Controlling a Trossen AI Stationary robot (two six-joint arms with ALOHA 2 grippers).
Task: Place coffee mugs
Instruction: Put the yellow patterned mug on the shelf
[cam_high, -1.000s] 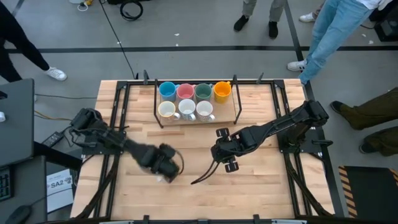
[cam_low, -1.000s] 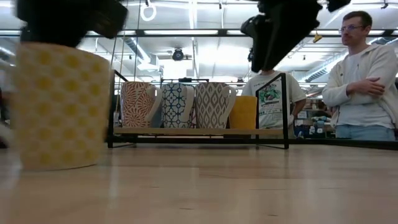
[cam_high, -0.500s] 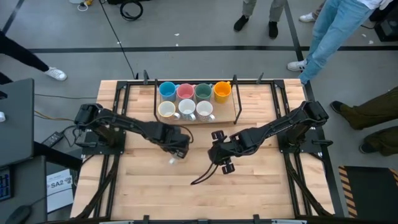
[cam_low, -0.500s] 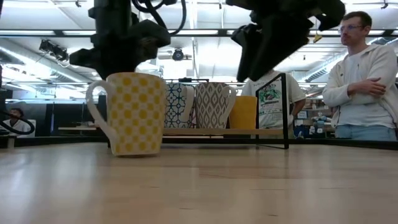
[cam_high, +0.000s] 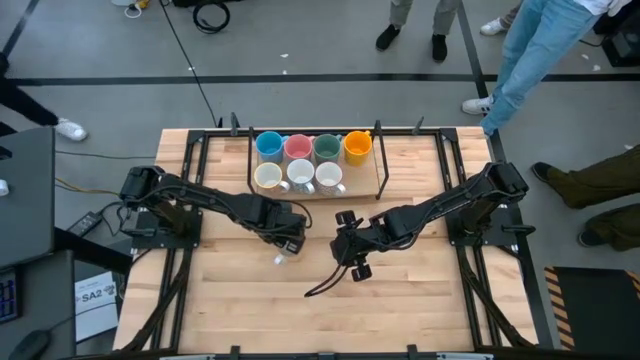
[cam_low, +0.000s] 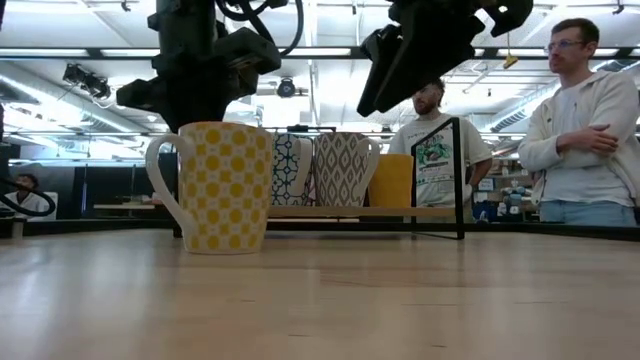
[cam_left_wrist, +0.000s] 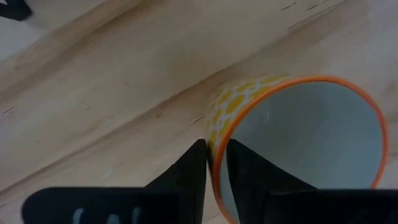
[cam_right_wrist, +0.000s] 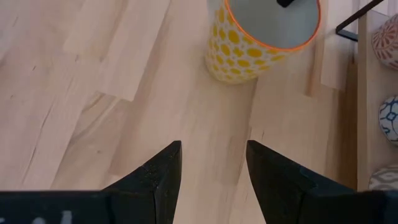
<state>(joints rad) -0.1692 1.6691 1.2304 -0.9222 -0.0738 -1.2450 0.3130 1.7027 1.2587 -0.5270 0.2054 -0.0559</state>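
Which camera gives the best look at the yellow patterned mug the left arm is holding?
The low view: the yellow mug stands upright on the table, handle and whole pattern showing. The left wrist view shows its inside, part of its pattern and its orange rim, pinched by the left claw. The right wrist view shows its upper part. In the high view the arm hides it.

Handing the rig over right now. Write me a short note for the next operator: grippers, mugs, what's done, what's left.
Left gripper: shut on the rim of the yellow-patterned mug, which stands upright on the table in front of the rack.
Right gripper: open, empty, hovering above the table right of that mug.
Done: seven mugs sit in the rack, four in the back row, three in the front row.
Left: set the yellow-patterned mug into the free front-right spot, then release.
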